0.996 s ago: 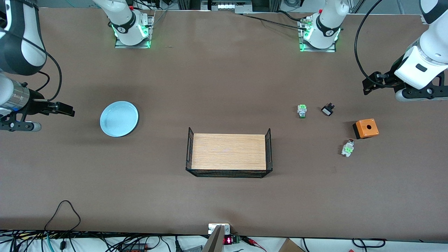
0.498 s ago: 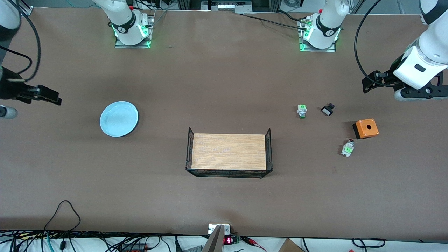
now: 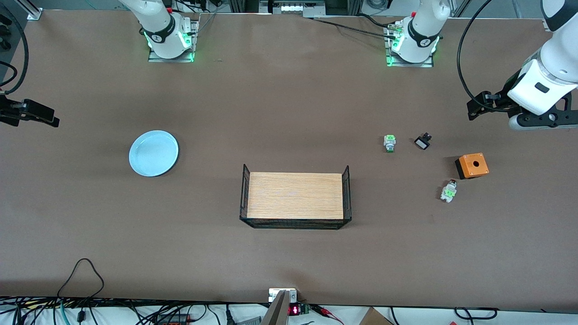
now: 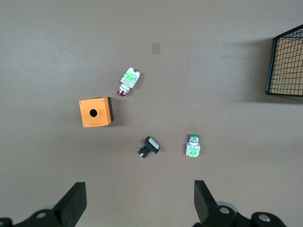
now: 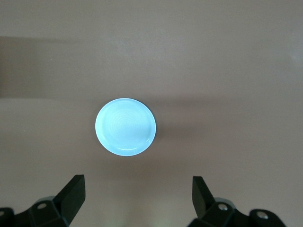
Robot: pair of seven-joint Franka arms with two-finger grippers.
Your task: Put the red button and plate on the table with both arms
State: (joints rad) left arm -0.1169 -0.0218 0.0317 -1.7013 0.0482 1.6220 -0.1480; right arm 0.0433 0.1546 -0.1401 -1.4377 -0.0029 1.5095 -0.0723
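Note:
The pale-blue plate lies flat on the brown table toward the right arm's end, and also shows in the right wrist view. The red button lies on its side on the table, nearer the front camera than the orange box; it also shows in the left wrist view. My right gripper is open and empty, high over the table's edge, apart from the plate. My left gripper is open and empty, high over the table beside the small parts.
An orange box, a green-capped button and a black-and-white part lie near the red button. A light-wood rack with black mesh ends stands mid-table.
My right gripper has drawn away from the plate toward the right arm's end of the table. The left arm has barely shifted. Plate and buttons have not moved.

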